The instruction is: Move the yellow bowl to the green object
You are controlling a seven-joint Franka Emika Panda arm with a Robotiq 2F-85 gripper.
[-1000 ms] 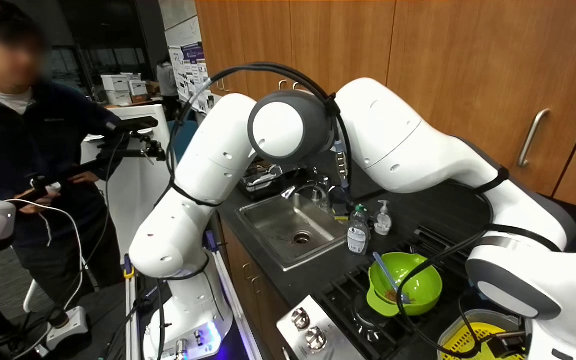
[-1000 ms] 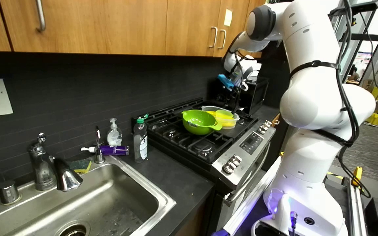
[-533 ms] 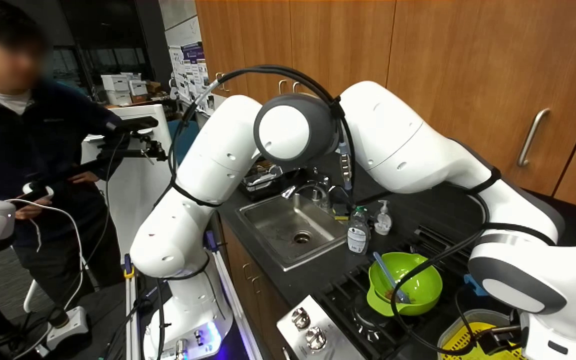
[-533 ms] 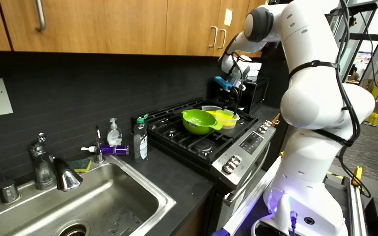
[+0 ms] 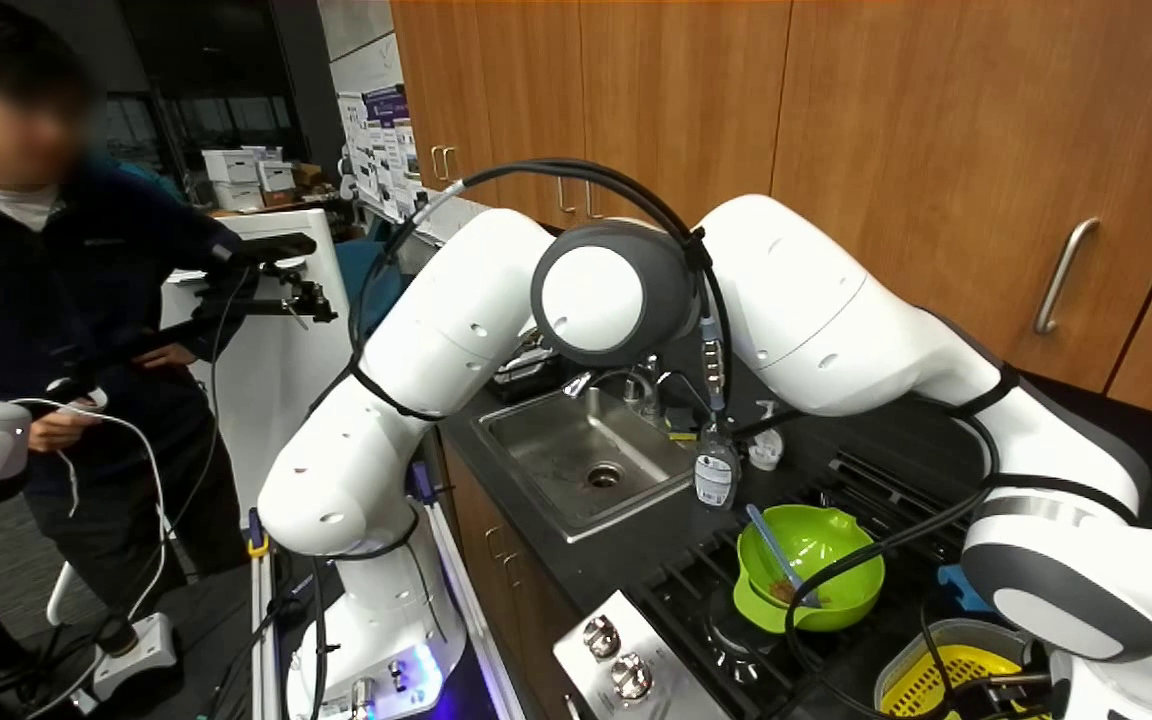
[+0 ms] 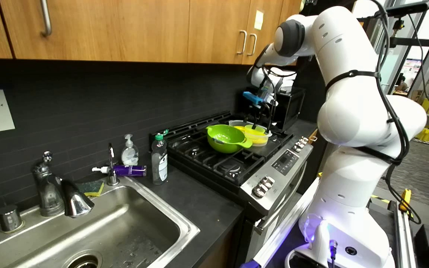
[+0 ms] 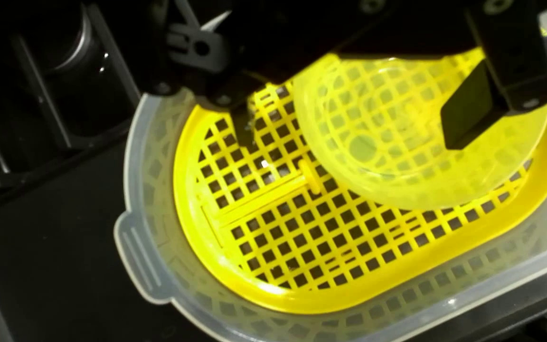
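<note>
Gripper (image 7: 352,142) at yellow bowl (image 7: 392,128), fingers (image 7: 468,111) apart

In wrist view the gripper's two fingers stand well apart. 1 shows over inside of yellow bowl; other is past bowl's edge, over grid of yellow basket (image 7: 323,304), so a stretch of bowl edge shows btwn them. Can't tell if either touches it. Pt of bowl is hidden behind gripper.

Yellow bowl, pale & see-thru, sits in basket nearer 1 end; basket is nested in clear container (image 7: 147,256) w/ tab handle. Container's on stove (image 6: 281,180).

Green bowl (image 6: 226,139), lime & glossy, is also on stove, just beside container in both exterior views; can't tell if they touch. Blue utensil (image 5: 776,548) leans in it, w/ some brown stuff (image 5: 784,590) at bottom.

Arm (image 6: 363,119) reaches over to stove. In an exterior view its wrist end hides most of gripper & pt of container, so yellow bowl's hard to make out there.

Counter (image 6: 199,203) nr sink (image 6: 189,227) holds dish soap btl (image 6: 159,160) w/ green cap, upright, & clear pump btl (image 6: 129,152) nr it, also upright. Purple btl (image 6: 129,170) lies on its side by sink. Person (image 5: 86,290) in dark jacket stands off to side, face blurred.
</note>
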